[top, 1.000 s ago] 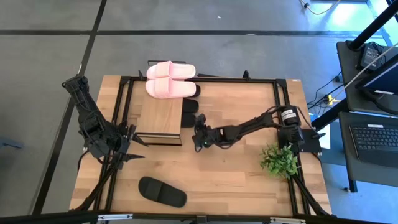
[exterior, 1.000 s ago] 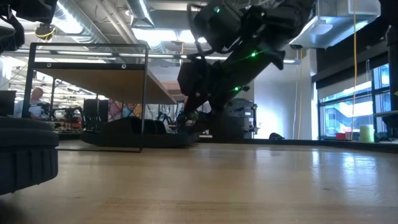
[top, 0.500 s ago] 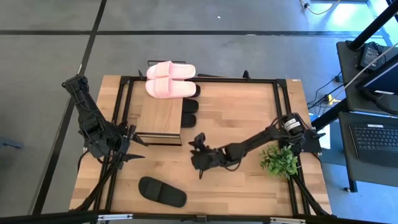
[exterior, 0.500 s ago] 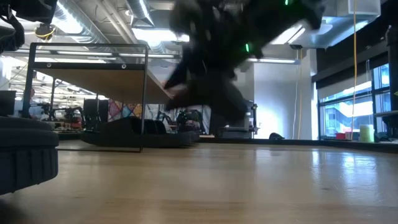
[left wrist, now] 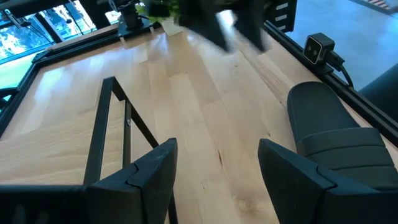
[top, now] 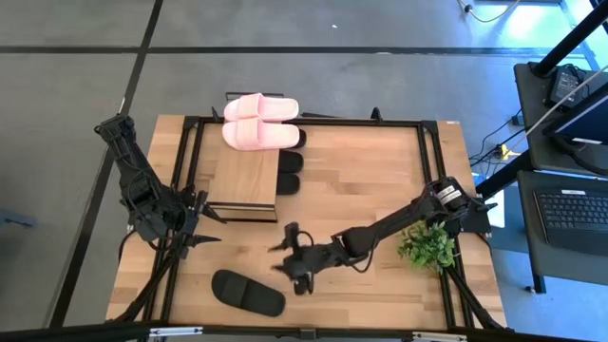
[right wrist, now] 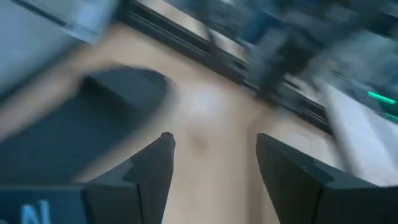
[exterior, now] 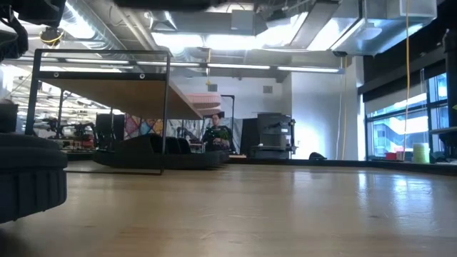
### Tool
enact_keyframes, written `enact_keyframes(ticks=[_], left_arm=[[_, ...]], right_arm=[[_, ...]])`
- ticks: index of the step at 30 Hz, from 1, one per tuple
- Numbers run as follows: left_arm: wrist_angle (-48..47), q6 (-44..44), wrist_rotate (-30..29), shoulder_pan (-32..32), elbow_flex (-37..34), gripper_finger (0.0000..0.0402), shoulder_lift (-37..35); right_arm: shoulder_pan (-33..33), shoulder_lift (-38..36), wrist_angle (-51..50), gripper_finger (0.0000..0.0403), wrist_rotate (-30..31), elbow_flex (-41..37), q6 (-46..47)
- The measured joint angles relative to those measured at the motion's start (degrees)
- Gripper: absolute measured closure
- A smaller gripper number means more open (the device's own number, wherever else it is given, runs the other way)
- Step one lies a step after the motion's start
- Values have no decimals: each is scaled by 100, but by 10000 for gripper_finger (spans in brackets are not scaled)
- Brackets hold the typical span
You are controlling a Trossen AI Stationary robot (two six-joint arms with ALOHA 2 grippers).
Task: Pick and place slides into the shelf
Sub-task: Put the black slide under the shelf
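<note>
Nearby, a green plant (top: 427, 245) sits beside the right arm.

We see a light-wood table (top: 370, 180) edged by a black metal frame (top: 425, 152). On its left half stands the shelf (top: 245, 179), a small rack with a light-wood top board. 2 pink slides (top: 258, 122) rest on the far end of that board, side by side and overhanging the table's far edge. Under the board, the ends of 3 black slides (top: 290, 173) poke out on the tabletop. 1 more black slide (top: 247, 292) lies alone on the table near the front edge. A small green plant (top: 426, 245) sits at the right side.
</note>
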Motion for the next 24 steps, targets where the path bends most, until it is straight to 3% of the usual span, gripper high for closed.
enact_keyframes(ticks=[2, 4, 9, 16, 24], left_arm=[[0, 0, -1, -1, 0, 185, -2], [1, -1, 0, -2, 0, 185, 0], [11, 0, -2, 0, 0, 185, -1], [22, -2, -2, -1, 0, 185, 0], [24, -2, -2, 0, 0, 185, -1]], right_arm=[[0, 86, 149, 177, -640, 71, -1], [2, 252, 454, 177, -862, 138, 3], [-7, 876, 929, 177, -866, 533, 80], [0, 1952, 706, 177, -869, 1679, 453], [-68, 2662, 73, 177, -867, 2785, 447]])
